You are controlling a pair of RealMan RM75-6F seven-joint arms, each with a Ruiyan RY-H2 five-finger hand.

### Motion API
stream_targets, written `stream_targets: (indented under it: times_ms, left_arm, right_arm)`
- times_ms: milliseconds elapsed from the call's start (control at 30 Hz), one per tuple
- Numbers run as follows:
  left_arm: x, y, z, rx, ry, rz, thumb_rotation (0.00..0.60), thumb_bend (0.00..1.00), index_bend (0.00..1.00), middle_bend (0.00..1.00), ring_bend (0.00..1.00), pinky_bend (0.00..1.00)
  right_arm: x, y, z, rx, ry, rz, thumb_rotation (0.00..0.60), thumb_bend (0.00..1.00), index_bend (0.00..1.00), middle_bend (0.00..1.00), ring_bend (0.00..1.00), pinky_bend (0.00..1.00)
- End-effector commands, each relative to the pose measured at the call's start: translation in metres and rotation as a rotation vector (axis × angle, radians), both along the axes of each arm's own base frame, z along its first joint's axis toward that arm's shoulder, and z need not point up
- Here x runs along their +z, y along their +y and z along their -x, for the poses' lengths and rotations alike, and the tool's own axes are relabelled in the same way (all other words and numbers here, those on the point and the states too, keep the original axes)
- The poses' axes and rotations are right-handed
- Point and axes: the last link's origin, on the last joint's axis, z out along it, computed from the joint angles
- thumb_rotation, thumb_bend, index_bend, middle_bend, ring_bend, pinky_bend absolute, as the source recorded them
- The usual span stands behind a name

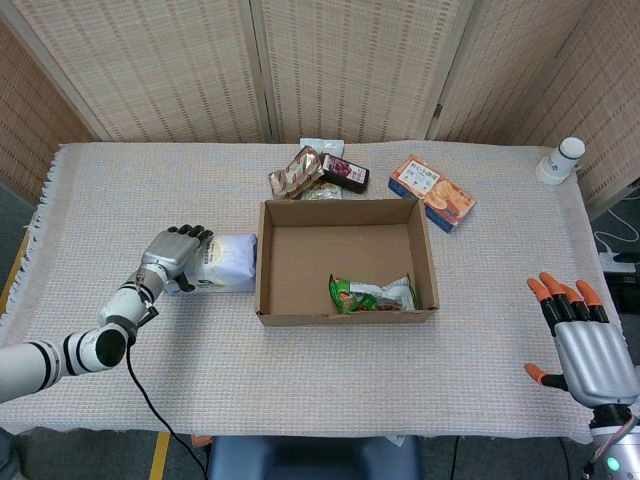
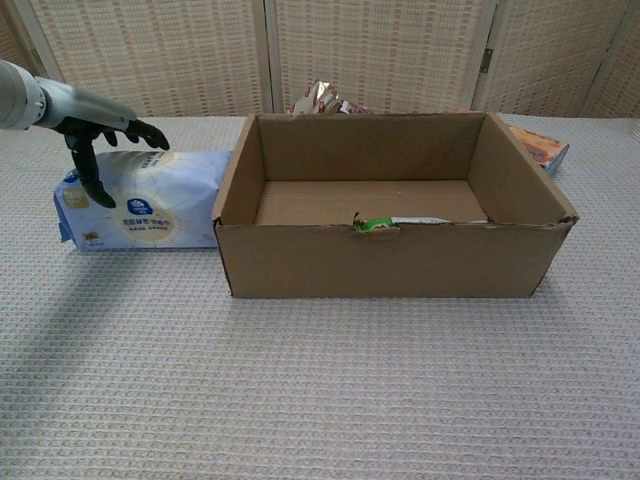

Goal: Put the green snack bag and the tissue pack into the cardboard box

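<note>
The white and blue tissue pack (image 1: 228,263) (image 2: 150,200) lies on the cloth, touching the left wall of the cardboard box (image 1: 260,262) (image 2: 390,262). My left hand (image 1: 175,251) (image 2: 95,125) hovers over the pack's left end. Its fingers are spread above the top and its thumb hangs down in front of the pack's face, with no firm grip showing. The green snack bag (image 1: 368,294) (image 2: 376,224) lies inside the box at its near right corner. My right hand (image 1: 585,340) hangs open near the table's right front edge, holding nothing.
Behind the box lie a shiny brown snack packet (image 1: 296,172), a dark packet (image 1: 346,173) and an orange carton (image 1: 432,192). A white bottle (image 1: 560,160) stands at the far right corner. A black cable trails from my left arm over the front edge.
</note>
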Motion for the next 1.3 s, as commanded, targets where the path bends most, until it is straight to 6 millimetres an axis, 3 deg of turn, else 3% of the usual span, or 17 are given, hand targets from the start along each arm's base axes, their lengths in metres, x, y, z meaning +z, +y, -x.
stream_targets:
  times_ms: [33, 333, 467, 533, 633, 733, 867, 1033, 1133, 1300]
  left_arm:
    - [-0.003, 0.001, 0.003, 0.010, 0.001, 0.006, 0.600, 0.17, 0.00, 0.00, 0.00, 0.10]
    - [-0.023, 0.002, 0.016, 0.050, -0.004, 0.023, 0.600, 0.18, 0.00, 0.00, 0.00, 0.12]
    - [-0.029, 0.005, 0.016, 0.021, -0.033, -0.041, 0.600, 0.20, 0.00, 0.05, 0.05, 0.26]
    - [-0.028, 0.006, 0.016, 0.000, -0.049, -0.072, 0.600, 0.24, 0.08, 0.19, 0.18, 0.39]
    - [-0.025, 0.009, 0.015, -0.033, -0.073, -0.118, 0.600, 0.30, 0.35, 0.48, 0.43, 0.60]
    - [-0.018, 0.010, 0.017, -0.064, -0.072, -0.144, 0.600, 0.35, 0.55, 0.69, 0.61, 0.75]
    - [-0.006, 0.011, 0.018, -0.077, -0.077, -0.163, 0.600, 0.38, 0.67, 0.81, 0.72, 0.83]
    - [0.023, 0.014, 0.012, -0.119, -0.054, -0.202, 0.600, 0.39, 0.72, 0.87, 0.77, 0.87]
    - [0.048, 0.017, 0.003, -0.153, -0.041, -0.244, 0.600, 0.40, 0.75, 0.89, 0.78, 0.88]
    - [0.090, 0.019, -0.031, -0.253, -0.014, -0.304, 0.600, 0.41, 0.78, 0.92, 0.82, 0.90]
  right_arm:
    - [-0.001, -0.001, 0.000, -0.002, 0.002, 0.001, 0.600, 0.00, 0.05, 0.01, 0.00, 0.00]
    - [-0.001, -0.002, 0.001, -0.008, 0.003, 0.003, 0.600, 0.00, 0.05, 0.01, 0.00, 0.00]
    - [0.000, -0.003, 0.001, -0.010, 0.002, 0.007, 0.600, 0.00, 0.05, 0.01, 0.00, 0.00]
    - [0.000, -0.003, 0.001, -0.011, 0.002, 0.007, 0.600, 0.00, 0.05, 0.01, 0.00, 0.00]
    - [0.000, -0.003, 0.001, -0.011, 0.001, 0.006, 0.600, 0.00, 0.05, 0.01, 0.00, 0.00]
    - [0.000, -0.003, 0.001, -0.012, 0.000, 0.006, 0.600, 0.00, 0.05, 0.01, 0.00, 0.00]
    - [0.000, -0.003, 0.001, -0.010, -0.002, 0.006, 0.600, 0.00, 0.05, 0.01, 0.00, 0.00]
    - [-0.001, -0.002, 0.000, -0.002, -0.004, 0.001, 0.600, 0.00, 0.05, 0.01, 0.00, 0.00]
    - [-0.001, -0.001, -0.001, 0.005, -0.007, -0.002, 0.600, 0.00, 0.05, 0.01, 0.00, 0.00]
    - [-0.001, 0.000, -0.002, 0.010, -0.011, -0.003, 0.600, 0.00, 0.05, 0.01, 0.00, 0.00]
